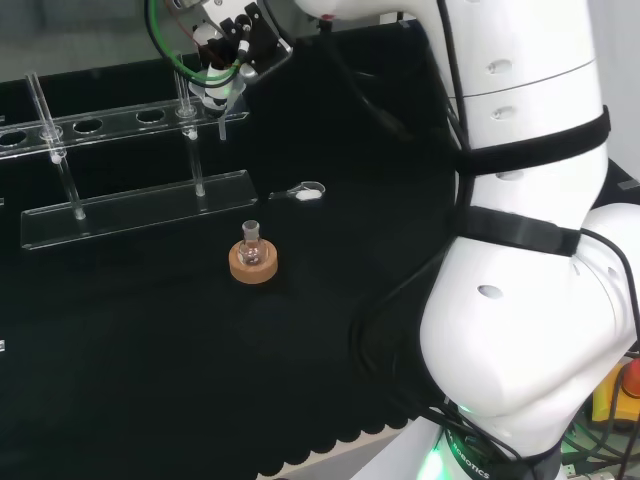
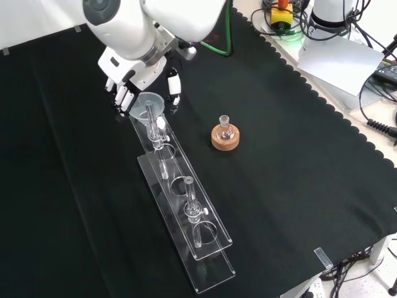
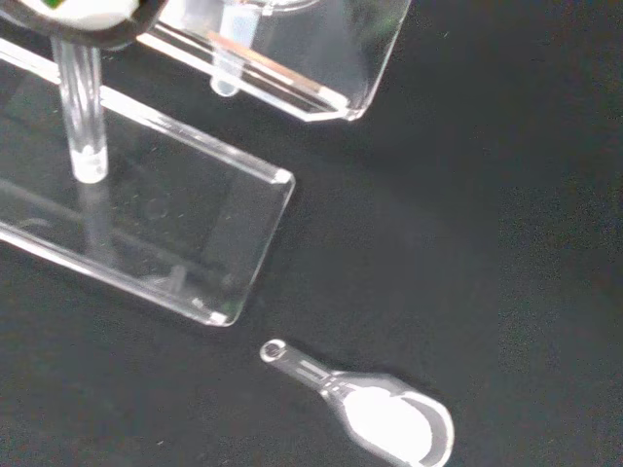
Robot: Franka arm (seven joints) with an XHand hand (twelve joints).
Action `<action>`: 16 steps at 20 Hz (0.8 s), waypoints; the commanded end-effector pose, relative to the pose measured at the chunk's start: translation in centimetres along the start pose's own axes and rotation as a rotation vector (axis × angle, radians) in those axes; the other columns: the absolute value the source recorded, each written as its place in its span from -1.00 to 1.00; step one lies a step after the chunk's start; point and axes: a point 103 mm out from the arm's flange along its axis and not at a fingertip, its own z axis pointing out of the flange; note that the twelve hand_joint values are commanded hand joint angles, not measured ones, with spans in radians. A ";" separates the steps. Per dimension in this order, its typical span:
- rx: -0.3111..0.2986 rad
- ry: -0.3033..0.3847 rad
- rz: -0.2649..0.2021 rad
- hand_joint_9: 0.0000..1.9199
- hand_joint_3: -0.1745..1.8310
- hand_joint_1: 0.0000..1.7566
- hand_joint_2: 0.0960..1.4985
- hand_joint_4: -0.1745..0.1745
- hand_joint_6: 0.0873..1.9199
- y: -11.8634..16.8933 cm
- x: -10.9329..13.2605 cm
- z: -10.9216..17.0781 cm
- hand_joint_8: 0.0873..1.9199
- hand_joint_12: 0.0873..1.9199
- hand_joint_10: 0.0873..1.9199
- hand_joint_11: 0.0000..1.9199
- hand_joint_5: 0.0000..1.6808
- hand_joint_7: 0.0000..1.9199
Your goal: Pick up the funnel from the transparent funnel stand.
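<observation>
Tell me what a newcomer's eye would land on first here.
The black and white hand at the far end of the clear funnel stand in the front view, fingers around the funnel seated there. Next, the small flask on its cork ring, alone on the black cloth to the stand's right.

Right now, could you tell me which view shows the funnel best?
The front view: the funnel sits in the stand's end hole, its bowl clear. The head view has the hand covering it; the wrist view catches its stem tip.
</observation>
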 end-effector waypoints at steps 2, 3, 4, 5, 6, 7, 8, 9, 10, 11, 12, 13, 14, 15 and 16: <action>-0.159 -0.092 0.062 0.15 -0.22 -0.01 -0.09 0.15 -0.57 -3.3 -1.6 -5.9 -0.45 0.29 -0.67 -0.34 0.10 -0.13; -0.153 -0.094 0.070 0.16 -0.21 -0.01 -0.09 0.15 -0.55 -3.9 -2.0 -6.9 -0.45 0.29 -0.67 -0.33 0.10 -0.13; -0.145 -0.101 0.078 0.16 -0.21 -0.01 -0.09 0.15 -0.54 -4.7 -2.3 -7.7 -0.45 0.28 -0.68 -0.33 0.10 -0.13; -0.138 -0.104 0.086 0.16 -0.20 -0.01 -0.10 0.15 -0.53 -5.3 -2.7 -8.4 -0.45 0.28 -0.68 -0.33 0.10 -0.13; -0.130 -0.107 0.094 0.16 -0.20 -0.01 -0.10 0.15 -0.53 -6.0 -3.0 -8.9 -0.45 0.28 -0.68 -0.33 0.10 -0.13; -0.121 -0.107 0.103 0.17 -0.20 0.00 -0.10 0.15 -0.52 -6.8 -3.3 -9.3 -0.45 0.28 -0.69 -0.33 0.09 -0.13; -0.117 -0.106 0.113 0.17 -0.20 0.00 -0.10 0.15 -0.52 -7.6 -3.7 -9.7 -0.45 0.28 -0.69 -0.33 0.09 -0.13; -0.114 -0.105 0.120 0.17 -0.20 0.00 -0.10 0.15 -0.51 -8.4 -3.9 -9.9 -0.45 0.28 -0.69 -0.33 0.09 -0.13; -0.115 -0.104 0.128 0.17 -0.20 0.00 -0.10 0.15 -0.51 -9.2 -4.1 -9.9 -0.45 0.28 -0.69 -0.33 0.09 -0.13; -0.112 -0.104 0.135 0.17 -0.19 0.00 -0.10 0.15 -0.51 -10.0 -4.3 -9.9 -0.45 0.28 -0.69 -0.33 0.09 -0.13; -0.111 -0.099 0.140 0.17 -0.19 0.00 -0.10 0.15 -0.51 -10.8 -4.4 -9.8 -0.45 0.28 -0.69 -0.33 0.09 -0.13; -0.112 -0.093 0.145 0.17 -0.19 0.00 -0.10 0.15 -0.50 -11.7 -4.5 -9.7 -0.45 0.28 -0.69 -0.33 0.08 -0.13; -0.113 -0.088 0.149 0.17 -0.19 0.00 -0.10 0.15 -0.50 -12.6 -4.4 -9.6 -0.45 0.28 -0.69 -0.33 0.08 -0.13; -0.112 -0.086 0.151 0.17 -0.19 0.00 -0.10 0.15 -0.50 -13.6 -4.3 -9.4 -0.45 0.28 -0.69 -0.33 0.08 -0.13; -0.112 -0.083 0.152 0.17 -0.19 0.00 -0.10 0.15 -0.50 -14.4 -4.2 -9.2 -0.45 0.28 -0.69 -0.33 0.08 -0.13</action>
